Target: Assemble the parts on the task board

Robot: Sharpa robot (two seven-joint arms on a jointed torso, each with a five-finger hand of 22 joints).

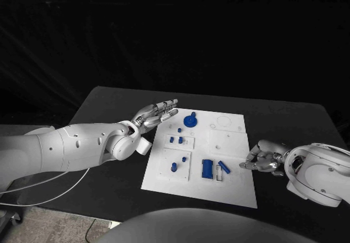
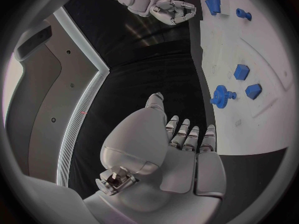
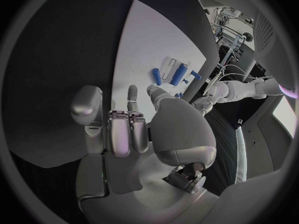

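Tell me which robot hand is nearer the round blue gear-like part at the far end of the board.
Left. The left robot hand hovers just beside the round blue part at the task board's far left edge. The right robot hand sits off the board's right edge, nearer the robot.

Blue parts (image 1: 208, 168) on white task board (image 1: 233, 195) (black table (image 1: 109, 104)).

You have the black table (image 1: 109, 106) beneath both hands. Its dark top runs out past the left hand (image 1: 155, 114) and beyond the right hand (image 1: 262, 156). Behind its far edge, past the left hand's fingertips, hangs a creased black curtain (image 1: 175, 40). Back behind the left hand lies speckled grey floor (image 1: 51, 225), with pale cables (image 1: 36, 201) close by.
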